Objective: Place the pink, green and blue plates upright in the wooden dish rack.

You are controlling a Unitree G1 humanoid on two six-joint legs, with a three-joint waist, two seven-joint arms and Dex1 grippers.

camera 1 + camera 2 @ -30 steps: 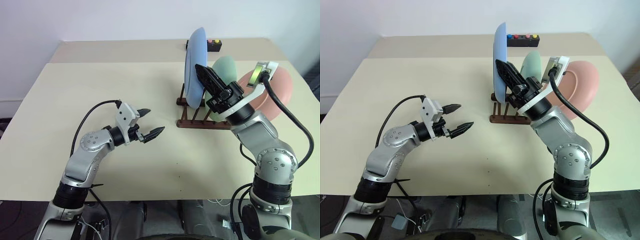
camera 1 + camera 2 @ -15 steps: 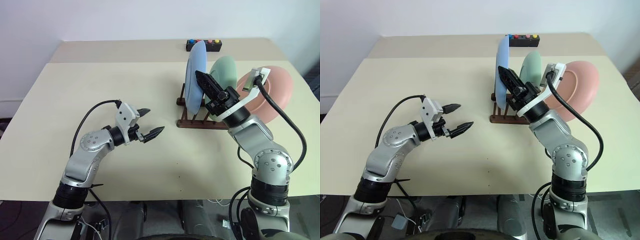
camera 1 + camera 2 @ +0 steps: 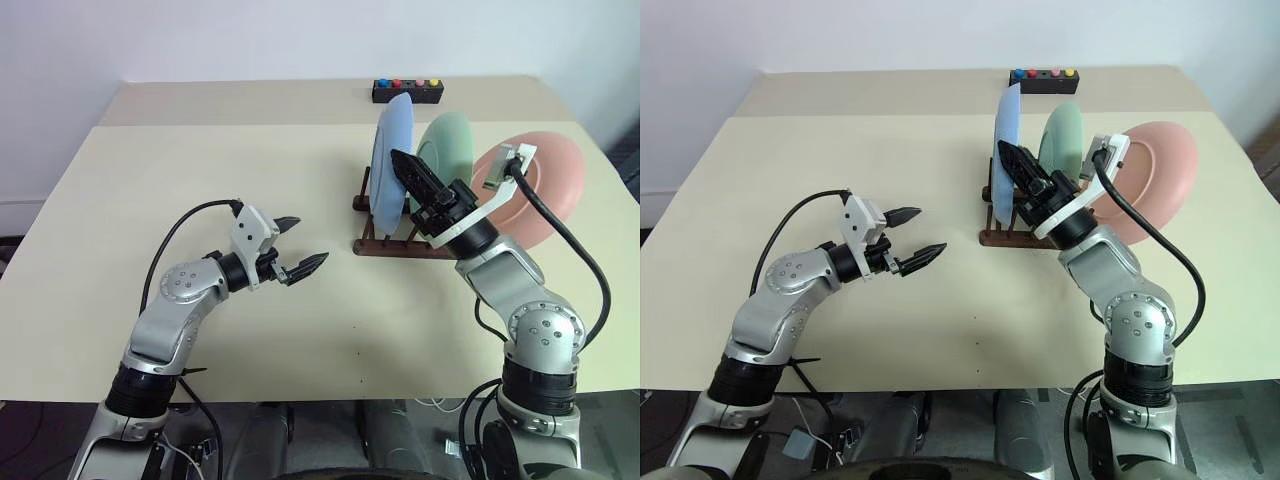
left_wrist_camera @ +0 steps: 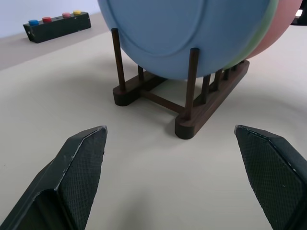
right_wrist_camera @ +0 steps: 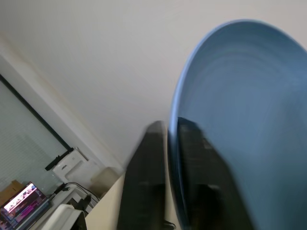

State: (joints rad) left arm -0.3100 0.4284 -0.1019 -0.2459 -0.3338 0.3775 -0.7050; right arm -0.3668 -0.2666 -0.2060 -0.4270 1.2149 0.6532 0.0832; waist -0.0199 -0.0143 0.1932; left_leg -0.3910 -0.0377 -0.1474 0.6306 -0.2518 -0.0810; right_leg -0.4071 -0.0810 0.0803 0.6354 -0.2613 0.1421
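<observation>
Standing now in the dark brown wooden peg rack (image 3: pixel 400 238), ahead and to the right of the left arm, ahead and slightly left of the right arm, the light blue round plate (image 3: pixel 390 165) has come lower. Right gripper (image 3: pixel 1016 166) fingers, either side of its rim, are loosening; left gripper (image 3: pixel 300 245) waits wide open, empty. All three plates look racked.

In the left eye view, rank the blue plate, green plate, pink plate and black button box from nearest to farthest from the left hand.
1. Light blue round plate, rack's left end.
2. Pale green round plate, middle.
3. Salmon pink round plate, right end.
The small black button box, at the table's back, is too close to call against the plates.
</observation>
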